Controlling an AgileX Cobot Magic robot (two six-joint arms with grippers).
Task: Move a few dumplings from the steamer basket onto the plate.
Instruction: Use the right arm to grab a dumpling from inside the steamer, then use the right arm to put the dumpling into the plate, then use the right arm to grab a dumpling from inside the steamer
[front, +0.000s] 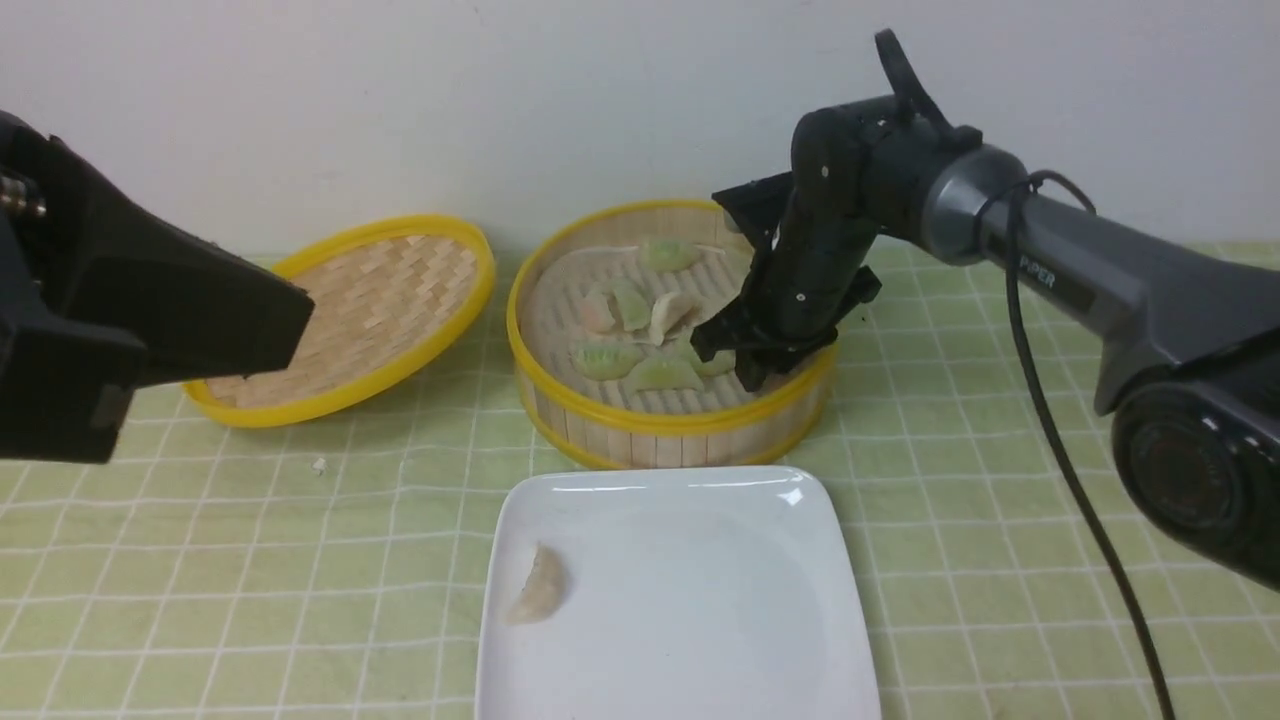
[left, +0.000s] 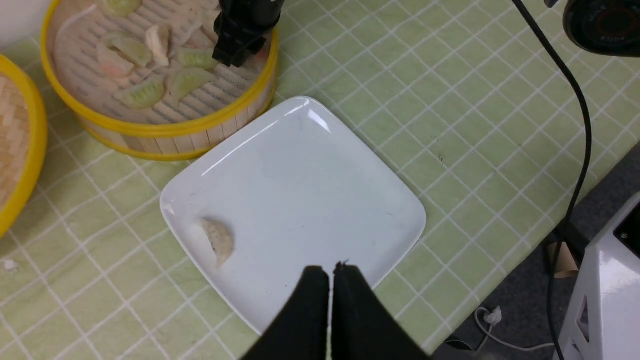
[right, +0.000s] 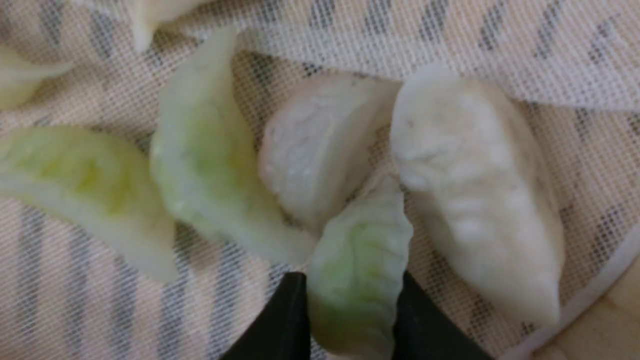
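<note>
I count seven dumplings (front: 630, 305) showing in the one steamer basket (front: 640, 420), mostly pale green with a couple of cream ones. Others may be hidden behind the right gripper (front: 725, 365), which reaches down into the basket's right side. Up close, its two black fingers press against either side of a green dumpling (right: 357, 270) that lies on the mesh liner (right: 500, 40), so it is clamped on that one. A single cream dumpling (front: 540, 585) sits on the left part of the one white plate (front: 700, 600), which is just in front of the basket on the near side. The left gripper (left: 330, 272) hangs high up at the left, clear of the plate, with its fingers pressed together and nothing between them. The right arm (front: 1100, 280) carries white lettering of which I can only read "PER". To the left of the basket rests one woven, yellow-rimmed lid (front: 350, 315), tilted up at the wall. A green checked tablecloth (front: 200, 560) covers the table, with a small white crumb (front: 319, 465) on it, and a black cable (front: 1050, 420) dangles down on the right.
</note>
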